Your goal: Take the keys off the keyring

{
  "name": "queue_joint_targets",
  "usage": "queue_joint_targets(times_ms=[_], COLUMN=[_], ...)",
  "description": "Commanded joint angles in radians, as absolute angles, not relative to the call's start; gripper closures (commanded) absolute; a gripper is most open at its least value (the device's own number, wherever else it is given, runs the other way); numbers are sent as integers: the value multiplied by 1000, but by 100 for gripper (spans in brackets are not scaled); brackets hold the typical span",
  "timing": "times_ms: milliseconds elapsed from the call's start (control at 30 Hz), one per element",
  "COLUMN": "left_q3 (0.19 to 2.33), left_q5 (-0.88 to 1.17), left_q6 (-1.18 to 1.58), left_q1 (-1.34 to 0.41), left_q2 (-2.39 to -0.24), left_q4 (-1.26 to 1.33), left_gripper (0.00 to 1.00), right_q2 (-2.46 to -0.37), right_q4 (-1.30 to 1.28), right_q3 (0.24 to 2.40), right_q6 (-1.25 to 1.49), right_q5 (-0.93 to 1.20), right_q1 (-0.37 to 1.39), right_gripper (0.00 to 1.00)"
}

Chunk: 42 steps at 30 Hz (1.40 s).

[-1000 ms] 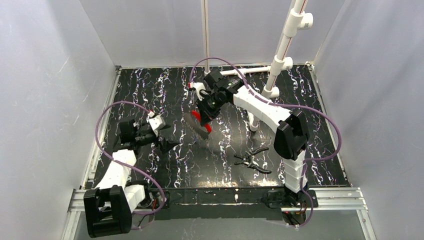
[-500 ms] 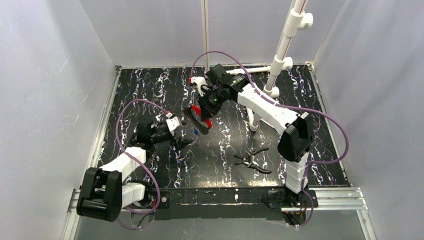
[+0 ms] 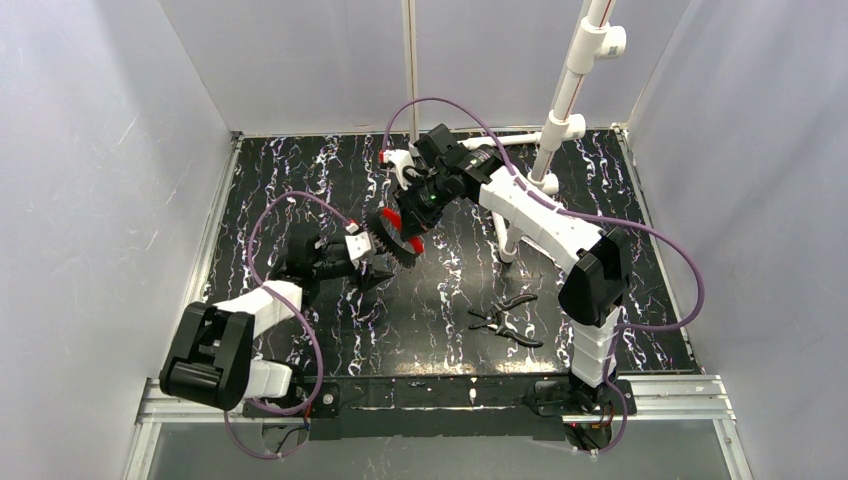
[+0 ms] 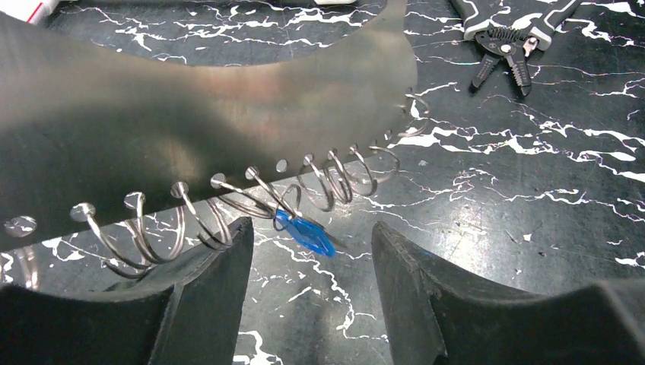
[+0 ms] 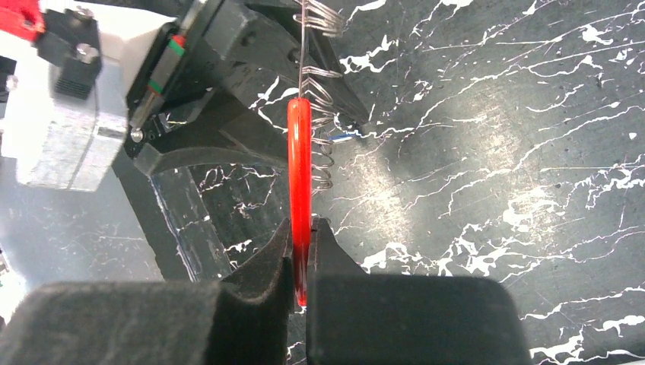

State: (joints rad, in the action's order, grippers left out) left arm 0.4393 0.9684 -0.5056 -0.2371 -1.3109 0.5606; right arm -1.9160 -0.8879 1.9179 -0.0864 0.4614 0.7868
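My right gripper (image 3: 408, 218) is shut on the slim red keyring (image 5: 299, 175) and holds it above the table; the pinch shows in the right wrist view (image 5: 303, 237). A flat silvery-grey metal piece (image 4: 190, 114) hangs from the keyring, with several small wire rings (image 4: 335, 179) along its edge. The tiny blue-headed key (image 4: 304, 233) dangles from one ring and also shows in the right wrist view (image 5: 346, 135). My left gripper (image 4: 310, 232) is open just below the rings, its fingers (image 4: 201, 296) either side of the blue key without touching it. In the top view it (image 3: 372, 268) sits left of the bunch (image 3: 397, 245).
Black-handled pliers (image 3: 505, 318) lie on the black marbled table at the front right, and show at the top right of the left wrist view (image 4: 506, 53). A white pipe stand (image 3: 560, 110) rises at the back right. White walls surround the table.
My left arm has reached right and forward, bringing its open gripper under the hanging bunch. My right gripper has risen slightly, still holding the red keyring.
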Motion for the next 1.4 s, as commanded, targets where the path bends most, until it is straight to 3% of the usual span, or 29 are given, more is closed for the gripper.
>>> queue_joint_targets(times_ms=[0,167,633,767,933,1167,1367], left_q3=[478,489,447,420,442,582,662], left_q5=[965,914,845,785,751,651,549], left_q6=[-526,-480,-445,-441,-591,-741,-923], left_q1=[-253,-266,-269,-248,-243,-241,-240], left_q2=[-1334,-1352,-1305,-1230,-1063,-968,-972], left_q4=[601,627,667,611,290,-198,-400], left_gripper=[44,47,100,100,100,100,100], right_q2=[-1850,-1837,-1827,-1827,-1820,-1756,-1792], right_q4=[-862,-849,-833,-823,-734,-387,-137], right_q3=[1967,1959,1936,1914,1815,1519,1326], right_q6=[-84,-72,-46,-44,-9,134,235], right_q5=[499,499,493,455,457,554,661], right_q1=[790,790,769,745,726,725,726], right_gripper=[99,99,99,99,99,99,99])
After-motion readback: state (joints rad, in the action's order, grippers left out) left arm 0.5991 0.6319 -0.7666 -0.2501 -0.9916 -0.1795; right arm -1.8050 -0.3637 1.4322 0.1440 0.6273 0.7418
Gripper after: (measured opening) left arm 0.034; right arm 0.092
